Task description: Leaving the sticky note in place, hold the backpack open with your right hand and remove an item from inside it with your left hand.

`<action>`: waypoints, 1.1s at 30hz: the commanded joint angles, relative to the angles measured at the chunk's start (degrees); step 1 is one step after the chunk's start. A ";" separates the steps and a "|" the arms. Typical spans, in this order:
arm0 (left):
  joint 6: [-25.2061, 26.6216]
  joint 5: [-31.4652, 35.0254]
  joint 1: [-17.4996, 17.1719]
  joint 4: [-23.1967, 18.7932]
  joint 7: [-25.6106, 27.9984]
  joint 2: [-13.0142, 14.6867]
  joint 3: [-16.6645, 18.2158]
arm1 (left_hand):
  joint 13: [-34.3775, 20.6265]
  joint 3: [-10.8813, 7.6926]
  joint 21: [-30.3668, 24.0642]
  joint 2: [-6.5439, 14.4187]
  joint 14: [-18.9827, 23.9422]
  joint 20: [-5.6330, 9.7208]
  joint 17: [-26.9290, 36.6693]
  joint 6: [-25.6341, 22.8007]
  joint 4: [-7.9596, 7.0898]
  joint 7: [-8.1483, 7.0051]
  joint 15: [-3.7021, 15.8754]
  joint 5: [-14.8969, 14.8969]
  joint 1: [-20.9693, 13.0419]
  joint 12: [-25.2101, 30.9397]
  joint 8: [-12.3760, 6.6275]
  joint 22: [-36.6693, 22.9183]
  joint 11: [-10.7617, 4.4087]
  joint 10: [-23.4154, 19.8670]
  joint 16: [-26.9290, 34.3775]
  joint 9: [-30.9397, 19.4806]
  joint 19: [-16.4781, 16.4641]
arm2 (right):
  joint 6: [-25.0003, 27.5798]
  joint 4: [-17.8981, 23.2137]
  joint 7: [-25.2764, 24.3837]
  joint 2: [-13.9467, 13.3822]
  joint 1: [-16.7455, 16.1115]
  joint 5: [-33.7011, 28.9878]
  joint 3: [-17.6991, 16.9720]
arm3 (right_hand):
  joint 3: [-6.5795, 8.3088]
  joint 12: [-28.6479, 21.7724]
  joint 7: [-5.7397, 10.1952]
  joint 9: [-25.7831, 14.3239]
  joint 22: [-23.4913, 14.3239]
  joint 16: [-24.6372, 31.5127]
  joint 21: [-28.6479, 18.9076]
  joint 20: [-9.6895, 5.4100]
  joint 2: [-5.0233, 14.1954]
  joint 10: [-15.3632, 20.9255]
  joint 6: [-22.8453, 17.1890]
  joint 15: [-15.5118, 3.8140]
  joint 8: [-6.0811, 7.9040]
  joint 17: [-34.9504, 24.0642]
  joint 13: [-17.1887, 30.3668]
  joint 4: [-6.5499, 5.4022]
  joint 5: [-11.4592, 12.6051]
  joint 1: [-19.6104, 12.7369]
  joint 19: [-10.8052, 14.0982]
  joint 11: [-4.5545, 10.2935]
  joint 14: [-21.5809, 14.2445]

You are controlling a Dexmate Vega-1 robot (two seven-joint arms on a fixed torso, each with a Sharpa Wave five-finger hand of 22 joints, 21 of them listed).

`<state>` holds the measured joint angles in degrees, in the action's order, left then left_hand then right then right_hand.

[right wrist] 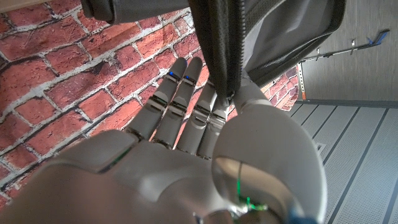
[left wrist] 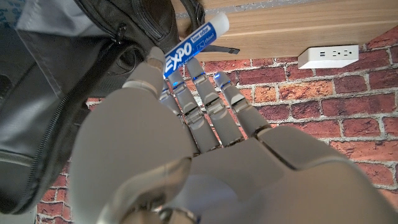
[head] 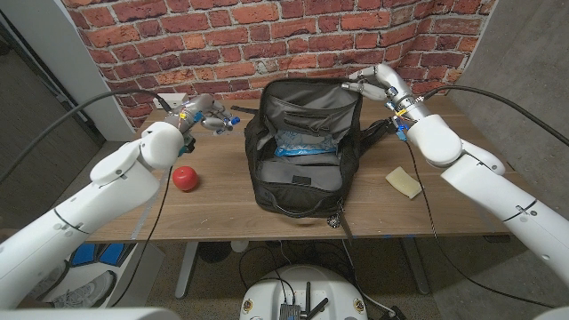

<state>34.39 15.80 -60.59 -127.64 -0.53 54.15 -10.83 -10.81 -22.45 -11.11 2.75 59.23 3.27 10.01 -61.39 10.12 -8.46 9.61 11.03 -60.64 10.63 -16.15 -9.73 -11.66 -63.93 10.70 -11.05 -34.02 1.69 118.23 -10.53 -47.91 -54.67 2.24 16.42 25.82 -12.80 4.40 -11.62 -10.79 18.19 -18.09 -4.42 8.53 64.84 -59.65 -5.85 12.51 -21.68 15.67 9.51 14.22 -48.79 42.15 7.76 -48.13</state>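
Observation:
The black backpack (head: 302,182) lies open in the middle of the wooden table (head: 222,209), with blue-and-clear packaging (head: 302,147) showing inside. My right hand (head: 373,84) grips the raised flap's top edge (right wrist: 261,37) between thumb and fingers and holds it up at the far right corner. My left hand (head: 206,116) hovers left of the backpack, outside it. It pinches a white-and-blue Expo marker (left wrist: 196,42) between thumb and fingers; the same marker (head: 233,120) points toward the bag. A pale yellow sticky note pad (head: 404,182) lies right of the backpack.
A red apple (head: 185,178) sits on the table left of the backpack, under my left forearm. A white power strip (left wrist: 328,56) lies at the back left by the brick wall. A loose strap with a buckle (head: 338,218) trails over the front edge.

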 commanded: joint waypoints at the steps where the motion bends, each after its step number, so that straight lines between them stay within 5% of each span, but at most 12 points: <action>1: -6.06 -9.16 2.21 6.67 6.46 0.30 -0.64 | -0.18 -1.10 -0.34 1.51 -0.02 8.06 0.19 -0.67 -0.42 0.17 4.29 0.22 -0.58 0.31 -0.25 -0.24 0.03 -0.57 -0.09 -0.10 -0.55 | 2.15 2.43 2.23 -2.06 -0.75 1.23 -0.32 | 0.08 0.13 0.81 -0.23 -0.09 -0.34 -0.09 -5.50 0.51 -0.10 -0.32 -6.63 0.07 -0.15 0.09 -0.30 0.14 0.36 -0.09 -0.05 0.06; 21: -12.05 -15.96 4.84 13.30 10.41 2.40 -2.38 | -0.17 -1.18 -0.39 1.50 0.00 8.03 0.18 -0.63 -0.39 0.33 4.28 0.24 -0.53 0.31 -0.16 -0.25 0.08 -0.55 -0.09 -0.10 -0.78 | 4.74 5.22 0.09 -1.75 -3.42 0.63 0.37 | 0.10 0.06 0.85 -0.25 -0.09 -0.34 -0.15 -5.63 0.62 -0.07 -0.41 -6.83 0.15 -0.42 0.21 -0.16 0.06 0.19 -0.16 -0.18 0.02; 33: -15.09 -17.91 7.57 17.21 10.99 2.17 -4.66 | -0.18 -1.21 -0.41 1.47 -0.03 8.03 0.16 -0.54 -0.37 0.39 4.27 0.24 -0.48 0.34 -0.10 -0.25 0.08 -0.62 -0.12 -0.11 -0.90 | 6.71 8.43 1.23 -3.98 -6.10 1.67 -0.70 | 0.12 0.00 0.85 -0.24 -0.08 -0.49 -0.19 -5.62 0.57 -0.17 -0.53 -6.82 0.22 -0.48 0.42 -0.11 0.03 0.17 -0.20 -0.12 0.15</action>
<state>23.01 0.99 -55.16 -113.56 9.39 56.16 -13.66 -10.77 -22.78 -11.11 2.89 59.23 3.28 10.03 -61.52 10.44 -8.36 9.61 10.96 -60.50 10.63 -15.91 -9.73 -11.58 -64.06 10.70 -11.03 -34.44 6.95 123.47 -10.02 -49.91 -57.90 3.14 16.49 25.83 -12.63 4.71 -11.56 -10.79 17.78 -18.09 -4.41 8.82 64.82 -59.34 -5.85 12.41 -21.94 15.85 9.51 14.12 -48.47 42.15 7.74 -48.13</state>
